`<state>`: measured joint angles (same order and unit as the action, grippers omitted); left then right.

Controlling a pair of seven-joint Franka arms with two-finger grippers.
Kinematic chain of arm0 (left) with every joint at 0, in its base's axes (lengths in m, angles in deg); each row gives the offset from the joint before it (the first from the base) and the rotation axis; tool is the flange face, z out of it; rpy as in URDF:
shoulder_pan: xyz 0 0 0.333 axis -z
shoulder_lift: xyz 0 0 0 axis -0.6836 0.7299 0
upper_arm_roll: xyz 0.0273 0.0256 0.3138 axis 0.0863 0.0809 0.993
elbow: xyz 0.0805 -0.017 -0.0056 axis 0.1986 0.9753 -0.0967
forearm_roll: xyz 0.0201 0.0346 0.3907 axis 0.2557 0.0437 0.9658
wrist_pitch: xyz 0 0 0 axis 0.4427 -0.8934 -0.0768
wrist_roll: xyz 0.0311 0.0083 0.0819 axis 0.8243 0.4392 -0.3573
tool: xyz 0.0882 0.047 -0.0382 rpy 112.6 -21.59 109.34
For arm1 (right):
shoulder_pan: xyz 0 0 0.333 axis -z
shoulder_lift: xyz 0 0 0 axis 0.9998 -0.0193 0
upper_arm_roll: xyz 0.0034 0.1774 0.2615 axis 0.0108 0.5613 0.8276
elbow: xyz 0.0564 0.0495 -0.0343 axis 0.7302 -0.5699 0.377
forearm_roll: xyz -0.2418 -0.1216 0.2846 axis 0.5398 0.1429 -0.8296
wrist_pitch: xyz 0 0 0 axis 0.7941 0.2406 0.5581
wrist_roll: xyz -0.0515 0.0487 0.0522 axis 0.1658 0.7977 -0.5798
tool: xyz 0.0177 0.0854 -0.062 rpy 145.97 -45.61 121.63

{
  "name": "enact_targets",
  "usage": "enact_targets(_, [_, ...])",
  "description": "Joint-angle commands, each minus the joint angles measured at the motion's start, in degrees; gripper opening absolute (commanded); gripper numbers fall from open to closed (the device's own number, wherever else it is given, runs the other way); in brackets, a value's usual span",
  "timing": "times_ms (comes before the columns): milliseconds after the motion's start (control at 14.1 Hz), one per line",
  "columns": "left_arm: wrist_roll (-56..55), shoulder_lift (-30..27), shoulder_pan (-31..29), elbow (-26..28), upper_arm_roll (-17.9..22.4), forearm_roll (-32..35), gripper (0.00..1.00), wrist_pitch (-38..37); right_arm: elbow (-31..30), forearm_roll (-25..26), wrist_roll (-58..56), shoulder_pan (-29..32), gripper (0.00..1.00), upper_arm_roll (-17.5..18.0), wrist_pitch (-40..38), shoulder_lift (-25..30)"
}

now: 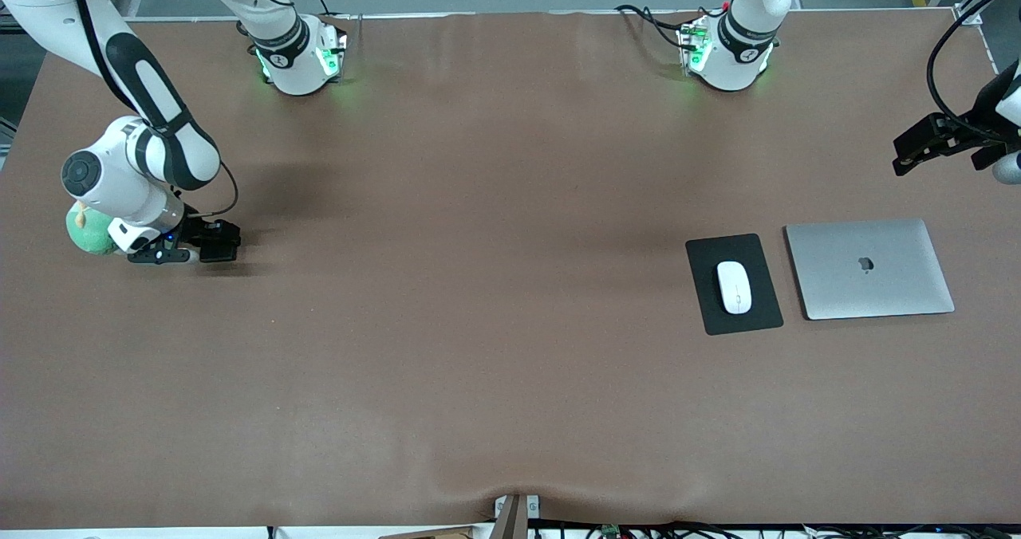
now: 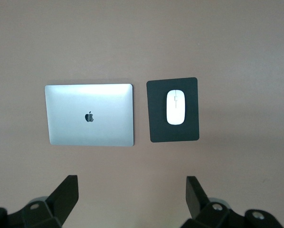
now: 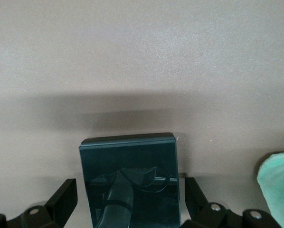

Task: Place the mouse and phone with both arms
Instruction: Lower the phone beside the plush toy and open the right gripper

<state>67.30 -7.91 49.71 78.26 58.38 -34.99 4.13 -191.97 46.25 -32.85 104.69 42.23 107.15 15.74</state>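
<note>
The white mouse [image 1: 734, 287] lies on a black mouse pad [image 1: 706, 264] toward the left arm's end of the table; it also shows in the left wrist view [image 2: 175, 107]. The black phone [image 1: 220, 241] lies flat on the table at the right arm's end. My right gripper [image 1: 195, 249] is low at the table and open. Its fingers straddle the phone [image 3: 130, 166] with a gap on each side in the right wrist view, where the gripper [image 3: 131, 190] is at the frame's bottom. My left gripper [image 1: 917, 145] is open and empty, up over the table's edge [image 2: 131, 187].
A closed silver laptop [image 1: 868, 269] lies beside the mouse pad, toward the left arm's end; it also shows in the left wrist view [image 2: 89, 115]. A green plush object [image 1: 86, 232] sits right beside the right wrist and shows in the right wrist view [image 3: 277, 185].
</note>
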Motion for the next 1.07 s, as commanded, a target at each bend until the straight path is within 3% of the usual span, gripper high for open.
enact_targets(0, [0.17,0.24,-0.16,-0.96,0.05,-0.34,1.0,-0.33,2.1,0.6,-0.75,1.44,1.0,1.36,-4.61,1.88])
enact_targets(213, [0.35,0.24,-0.16,-1.05,0.05,-0.43,1.0,-0.33,9.21,0.6,-0.84,1.17,1.0,1.45,-17.68,2.94])
enact_targets(427, [-0.17,0.24,0.19,-1.05,0.05,-0.95,1.0,-0.33,20.1,0.51,-0.84,1.17,1.0,1.53,-34.82,2.77])
enact_targets(854, [-0.18,0.33,0.54,-0.96,-0.04,-1.04,1.0,-0.16,31.01,0.6,-0.93,0.73,1.0,3.02,-47.41,3.03])
enact_targets(996, [-0.18,0.33,0.54,-0.96,-0.04,-1.04,1.0,-0.16,38.64,1.65,-0.58,0.65,1.0,3.81,-53.73,2.42])
